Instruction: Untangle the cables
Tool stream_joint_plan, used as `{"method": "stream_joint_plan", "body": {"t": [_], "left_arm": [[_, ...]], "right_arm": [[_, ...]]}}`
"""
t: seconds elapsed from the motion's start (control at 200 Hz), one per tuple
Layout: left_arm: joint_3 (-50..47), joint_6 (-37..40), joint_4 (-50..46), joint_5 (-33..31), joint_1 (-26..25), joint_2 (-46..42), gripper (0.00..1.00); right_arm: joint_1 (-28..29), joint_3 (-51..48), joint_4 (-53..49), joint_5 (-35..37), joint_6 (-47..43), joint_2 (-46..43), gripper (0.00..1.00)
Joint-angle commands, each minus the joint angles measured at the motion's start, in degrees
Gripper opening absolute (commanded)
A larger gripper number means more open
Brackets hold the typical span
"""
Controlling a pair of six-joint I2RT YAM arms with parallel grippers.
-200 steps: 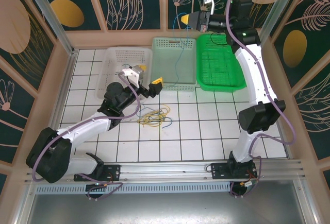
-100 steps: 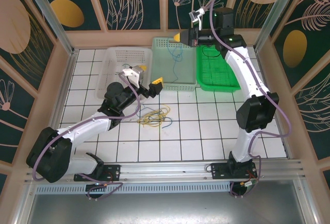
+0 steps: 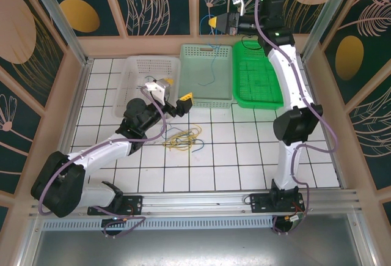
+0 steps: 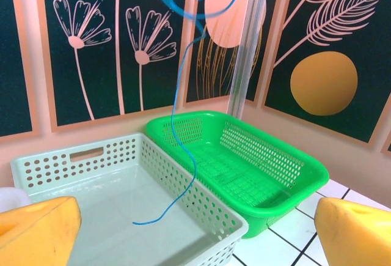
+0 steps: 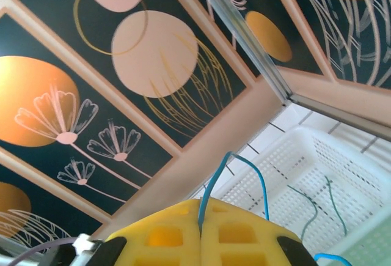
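Top external view: right hand grips a thin blue cable hanging into a pale-green perforated basket; left hand spread wide.

A: First strand, the blue cable?
B: Thin and single. Its top is pinched in the closed right gripper. It hangs slack and wavy into the pale green basket, with the free end curling low inside.
A: The others?
B: A tangle lies flat on the white tiles, just in front of that basket: yellow loops wound through blue and dark strands. Two teal strands lie in the white basket, bent and apart from each other.
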Motion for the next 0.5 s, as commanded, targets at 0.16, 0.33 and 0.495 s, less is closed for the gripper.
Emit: {"method": "stream_joint_plan", "body": {"t": [0.16,0.33,0.495], "left_arm": [[-0.8,0.7,0.8,-1.1,0.2,-1.8,0.98],[-1.0,0.8,1.0,-1.2,0.2,-1.9,0.98],[-1.0,0.8,0.7,-1.3,0.2,-1.7,0.98]], "right_arm": [[-1.2,-1.6,0.7,0.2,-0.2,6.9,0.0],[-1.0,-4.5,-3.5,0.5,-2.7,11.3,0.0],[-1.1,-10.0,-7.2,5.0,-6.2,16.2,0.0]]}}
